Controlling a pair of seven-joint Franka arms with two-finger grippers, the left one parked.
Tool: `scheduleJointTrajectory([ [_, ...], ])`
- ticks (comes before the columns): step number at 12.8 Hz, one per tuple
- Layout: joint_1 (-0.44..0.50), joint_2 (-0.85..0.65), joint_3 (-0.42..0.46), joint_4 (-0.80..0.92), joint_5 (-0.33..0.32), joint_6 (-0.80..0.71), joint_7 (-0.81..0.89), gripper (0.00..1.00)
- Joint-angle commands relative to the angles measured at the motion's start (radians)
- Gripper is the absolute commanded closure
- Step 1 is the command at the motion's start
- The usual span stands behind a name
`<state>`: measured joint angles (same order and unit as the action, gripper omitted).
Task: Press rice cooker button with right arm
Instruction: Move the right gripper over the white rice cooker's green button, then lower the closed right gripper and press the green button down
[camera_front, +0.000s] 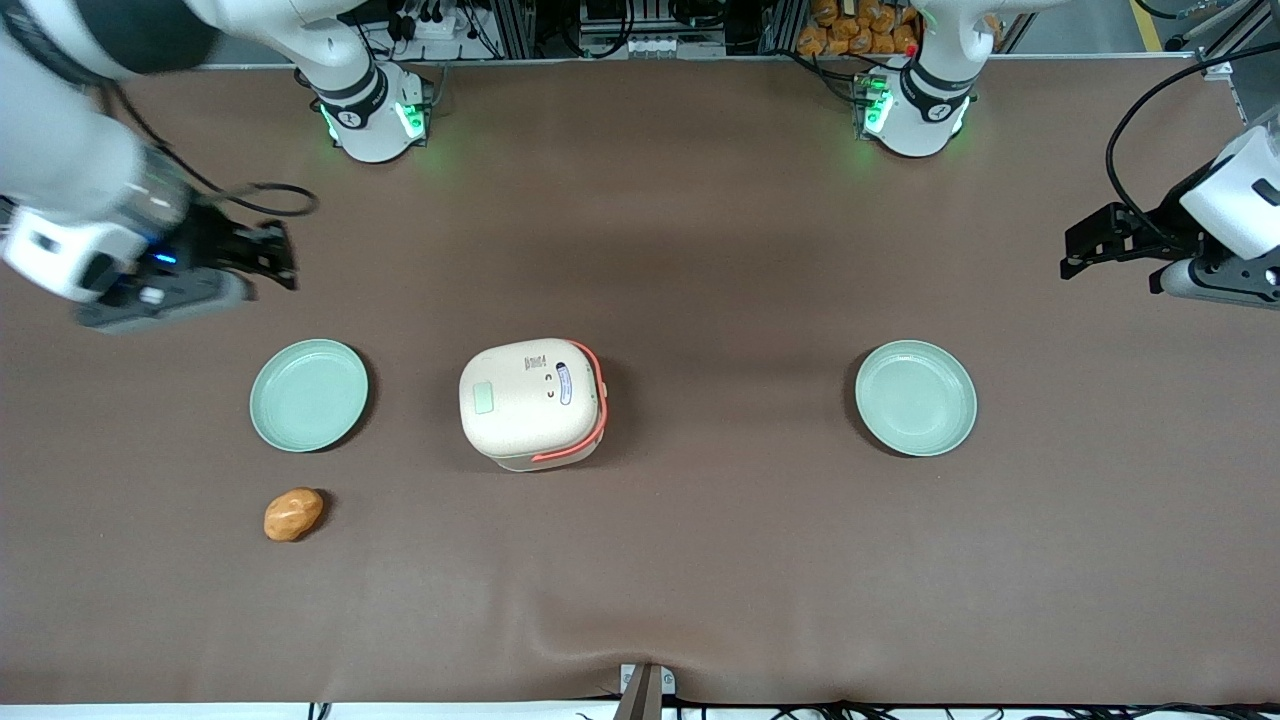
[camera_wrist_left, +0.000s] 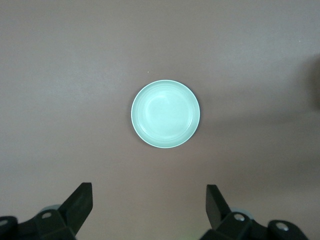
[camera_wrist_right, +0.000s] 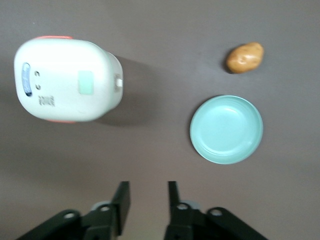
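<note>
The worktop (camera_front: 700, 250) is covered by a matte brown mat, lit evenly from above with soft shadows. A shallow wrinkle runs along the mat edge nearest the front camera. Above the worktop's upper edge in the front view stand aluminium frame rails (camera_front: 520, 25), black cables (camera_front: 640, 45) and orange objects (camera_front: 855, 25).

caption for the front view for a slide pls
Right arm's gripper hovers open above bare table, farther from the camera than a plate and potato, not yet at the closed rice cooker.
</note>
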<state>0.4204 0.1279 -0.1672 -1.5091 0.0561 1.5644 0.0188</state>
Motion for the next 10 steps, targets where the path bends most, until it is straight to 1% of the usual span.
scheduleJointTrajectory([
  [1, 0.057, 0.055, -0.009, 0.02, 0.01, 0.058, 0.07, 1.0],
  [6, 0.129, 0.196, -0.009, 0.024, 0.007, 0.227, 0.086, 1.0],
  [8, 0.138, 0.255, -0.009, 0.026, 0.013, 0.285, 0.086, 1.0],
  [10, 0.139, 0.294, -0.009, 0.027, 0.025, 0.313, 0.086, 1.0],
])
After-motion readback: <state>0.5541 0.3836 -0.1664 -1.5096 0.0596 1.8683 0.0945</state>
